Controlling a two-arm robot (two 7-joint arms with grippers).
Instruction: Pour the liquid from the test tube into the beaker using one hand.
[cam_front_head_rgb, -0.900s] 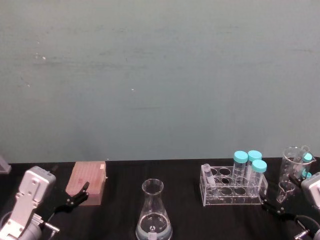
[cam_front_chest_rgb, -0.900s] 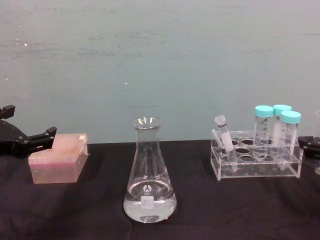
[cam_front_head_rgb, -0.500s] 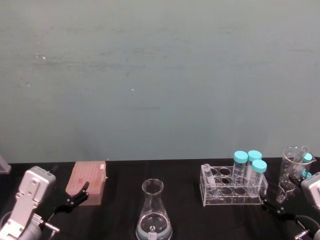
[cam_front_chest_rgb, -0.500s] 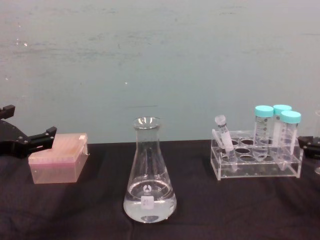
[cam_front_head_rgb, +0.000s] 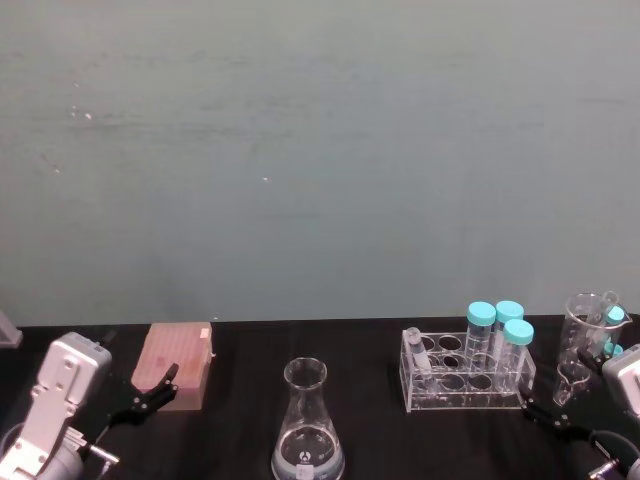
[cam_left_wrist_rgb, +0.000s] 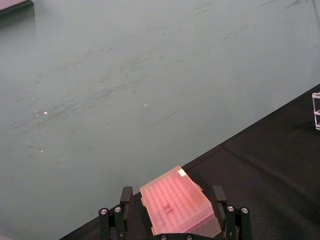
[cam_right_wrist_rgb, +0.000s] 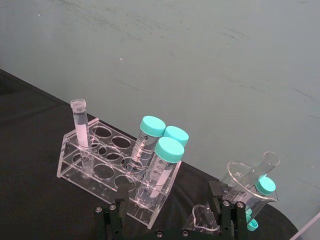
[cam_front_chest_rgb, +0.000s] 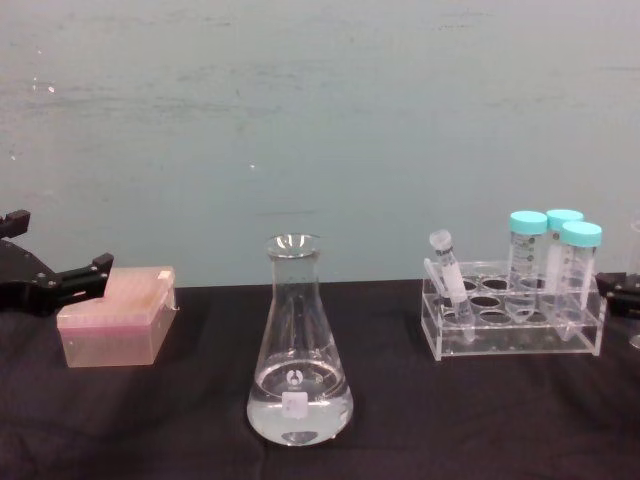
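Glass comes first: the beaker (cam_front_chest_rgb: 298, 350) stands closest to the robot at the middle of the black worktop (cam_front_chest_rgb: 400, 420), upright, with some clear liquid lying low in its wide base.

Either side of it wait the two hands. The left hand (cam_front_head_rgb: 150, 395) sits at about nine o'clock from the beaker, fingers spread wide and empty, just short of a pink box (cam_front_chest_rgb: 110, 320). The right hand (cam_right_wrist_rgb: 167, 190) hovers at about three o'clock, also spread wide and holding nothing.

Farther back is the clear rack (cam_front_chest_rgb: 510, 330), and the test tube (cam_front_chest_rgb: 448, 280) stands in a hole at its left end, rim up, its long axis nearly vertical with the top leaning slightly left. How much liquid it holds I cannot make out. Three teal-capped tubes (cam_front_chest_rgb: 555, 260) fill the rack's other end.

From the right hand the test tube lies at roughly ten o'clock, near, while the left hand is well apart from it, so the right looks the likelier one to reach. The beaker lies at about eight o'clock from the tube.
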